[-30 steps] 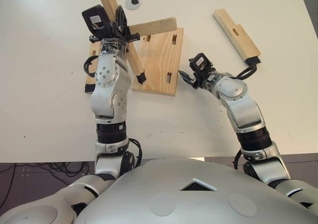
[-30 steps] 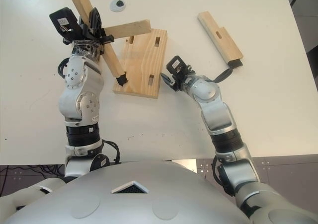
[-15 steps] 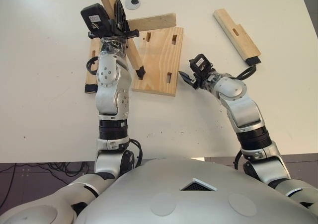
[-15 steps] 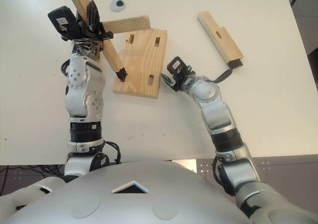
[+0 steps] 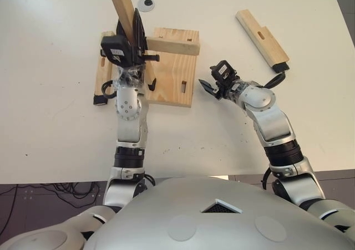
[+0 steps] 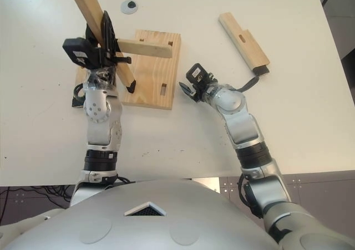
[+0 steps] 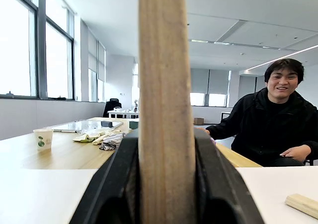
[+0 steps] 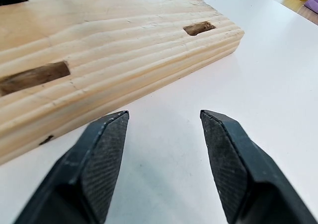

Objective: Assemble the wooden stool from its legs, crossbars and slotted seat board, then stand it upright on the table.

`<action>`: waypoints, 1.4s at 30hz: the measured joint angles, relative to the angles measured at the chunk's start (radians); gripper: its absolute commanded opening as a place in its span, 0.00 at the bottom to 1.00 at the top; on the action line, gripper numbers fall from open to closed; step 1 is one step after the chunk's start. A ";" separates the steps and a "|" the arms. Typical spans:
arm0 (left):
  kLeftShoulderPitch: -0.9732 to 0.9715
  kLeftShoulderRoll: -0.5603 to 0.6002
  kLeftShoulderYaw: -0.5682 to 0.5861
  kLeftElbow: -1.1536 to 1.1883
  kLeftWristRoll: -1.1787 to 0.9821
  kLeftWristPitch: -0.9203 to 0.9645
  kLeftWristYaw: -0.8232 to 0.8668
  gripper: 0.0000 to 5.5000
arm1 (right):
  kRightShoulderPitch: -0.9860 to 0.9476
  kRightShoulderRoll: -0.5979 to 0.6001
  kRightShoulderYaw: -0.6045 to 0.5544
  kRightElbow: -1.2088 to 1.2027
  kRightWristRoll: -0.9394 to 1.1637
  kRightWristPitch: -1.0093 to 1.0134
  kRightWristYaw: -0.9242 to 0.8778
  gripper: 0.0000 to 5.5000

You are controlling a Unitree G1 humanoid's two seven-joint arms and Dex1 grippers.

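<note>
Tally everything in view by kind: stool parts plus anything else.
Legs: 3 (held leg in left gripper, leg at left, leg at far right)
Crossbar: 1
Seat board: 1
Round disc: 1
Total: 6

Silver, rounded arm shells [image 5: 128,103] with black joint rings [image 5: 128,152] and looped black cables [image 5: 275,81] end in black, cross-hatched fingers [image 8: 104,159].

Held leg [image 5: 123,5] cut off at 12 o'clock edge. Left end effector [image 5: 135,35] hid part of seat board [image 5: 173,75], much of second leg [image 5: 101,72] at board's 9 o'clock.
</note>
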 measured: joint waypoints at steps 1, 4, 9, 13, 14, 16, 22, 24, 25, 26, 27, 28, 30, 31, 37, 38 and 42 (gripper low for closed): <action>0.018 0.003 0.000 0.007 0.020 -0.040 0.014 0.18 | 0.000 -0.001 -0.001 0.003 0.000 -0.002 0.011 0.48; 0.024 0.005 0.005 0.013 0.021 -0.055 0.029 0.18 | 0.000 -0.003 -0.002 0.010 -0.001 -0.016 0.021 0.48; 0.003 -0.008 0.023 -0.001 -0.001 0.006 0.034 0.18 | 0.000 -0.003 -0.005 0.027 -0.004 -0.027 0.034 0.48; -0.007 -0.015 0.047 -0.030 -0.023 0.052 0.036 0.18 | 0.000 -0.003 -0.005 0.028 -0.009 -0.028 0.036 0.48; -0.007 -0.016 0.050 -0.035 -0.023 0.059 0.036 0.18 | 0.000 -0.003 -0.005 0.028 -0.011 -0.028 0.037 0.48; -0.005 -0.017 0.052 -0.041 -0.023 0.062 0.036 0.18 | 0.000 -0.003 -0.005 0.028 -0.011 -0.028 0.039 0.48; 0.040 -0.024 0.045 -0.051 0.038 0.013 0.047 0.18 | 0.000 -0.006 -0.004 0.028 -0.014 -0.039 0.059 0.48; 0.075 -0.018 0.044 -0.042 0.059 -0.051 0.055 0.18 | 0.000 -0.022 -0.004 0.034 -0.014 -0.041 0.063 0.48; 0.087 -0.013 0.044 -0.040 0.060 -0.072 0.056 0.18 | 0.001 -0.037 -0.005 0.034 -0.015 -0.043 0.065 0.48; 0.100 -0.007 0.044 -0.040 0.064 -0.093 0.056 0.18 | 0.001 -0.039 -0.007 0.035 -0.017 -0.044 0.065 0.48; 0.117 -0.001 0.047 -0.039 0.067 -0.117 0.058 0.18 | 0.003 -0.039 -0.007 0.036 -0.017 -0.045 0.065 0.48; 0.128 0.003 0.049 -0.038 0.067 -0.134 0.060 0.18 | 0.005 -0.035 -0.004 0.035 -0.016 -0.048 0.065 0.48; 0.153 0.009 0.053 -0.037 0.067 -0.174 0.067 0.18 | 0.012 -0.037 -0.004 0.035 -0.016 -0.048 0.065 0.48; 0.156 0.010 0.056 -0.033 0.067 -0.188 0.070 0.18 | 0.014 -0.037 -0.004 0.036 -0.016 -0.048 0.065 0.48; 0.180 0.010 0.062 -0.005 0.058 -0.276 0.078 0.18 | 0.021 -0.036 -0.004 0.035 -0.015 -0.048 0.060 0.48; 0.185 0.010 0.063 0.001 0.058 -0.295 0.081 0.18 | 0.022 -0.036 -0.004 0.035 -0.015 -0.048 0.059 0.48; 0.193 0.014 0.064 0.054 0.059 -0.401 0.105 0.18 | 0.036 -0.036 -0.004 0.035 -0.014 -0.049 0.058 0.48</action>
